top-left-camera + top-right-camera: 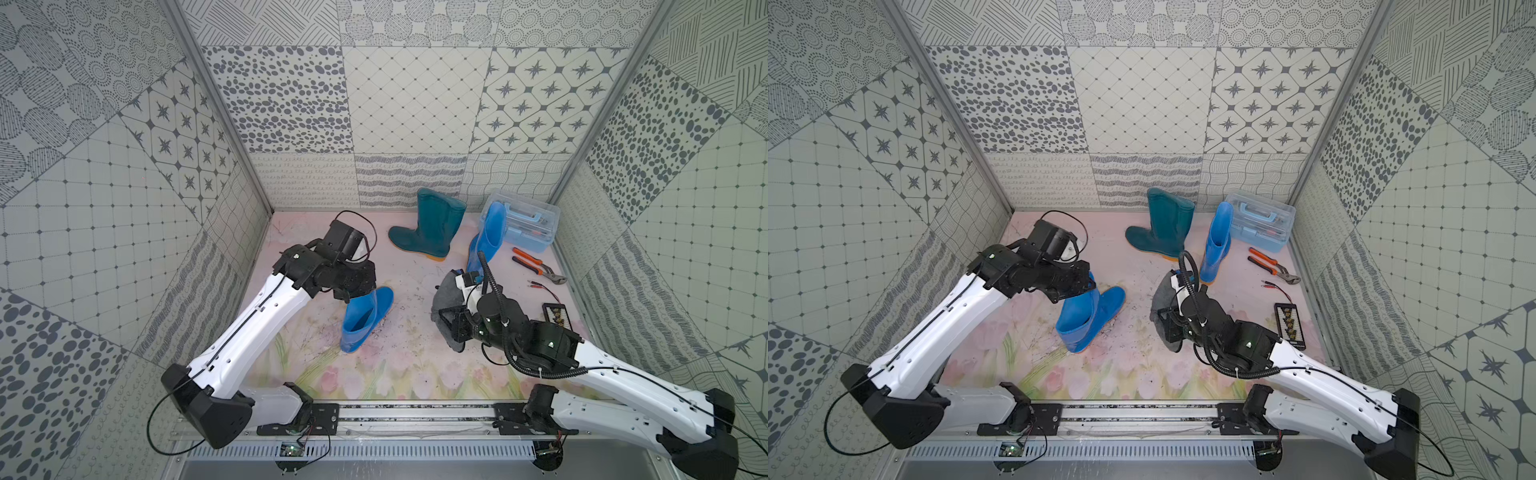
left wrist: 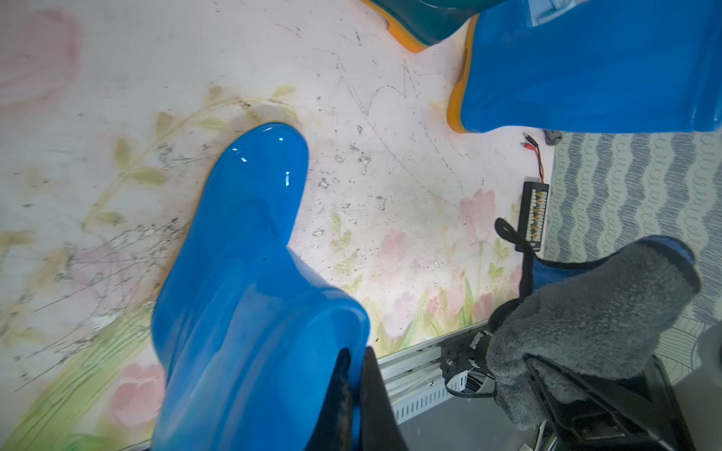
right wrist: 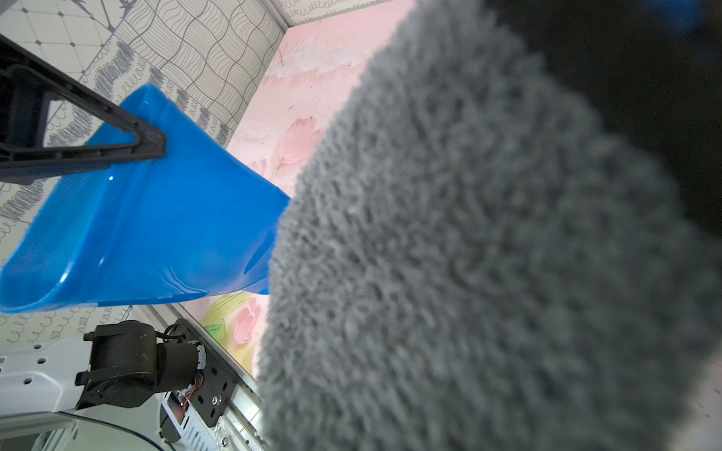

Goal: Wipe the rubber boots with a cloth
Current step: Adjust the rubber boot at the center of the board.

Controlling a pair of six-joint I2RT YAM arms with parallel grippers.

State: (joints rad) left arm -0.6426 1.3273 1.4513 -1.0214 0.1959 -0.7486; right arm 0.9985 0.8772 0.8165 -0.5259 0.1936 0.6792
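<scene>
My left gripper (image 1: 352, 291) (image 2: 353, 375) is shut on the shaft rim of a glossy bright blue rubber boot (image 1: 365, 320) (image 1: 1088, 316) (image 2: 242, 273), which leans over the floral mat with its toe down. The dark grey fluffy cloth (image 1: 444, 297) (image 1: 1160, 299) (image 2: 594, 312) is draped over my right gripper (image 1: 448, 323), which is shut on it; the cloth (image 3: 469, 254) hides the jaws in the right wrist view. It hangs right of the held boot (image 3: 156, 218), apart from it. A teal boot (image 1: 432, 224) and a second blue boot (image 1: 487, 235) stand at the back.
A clear plastic toolbox (image 1: 524, 224) sits in the back right corner. Orange-handled pliers (image 1: 536, 266), red-tipped leads (image 1: 540, 286) and a black connector board (image 1: 555, 314) lie along the right wall. Patterned walls close three sides; a metal rail (image 1: 415, 415) runs along the front.
</scene>
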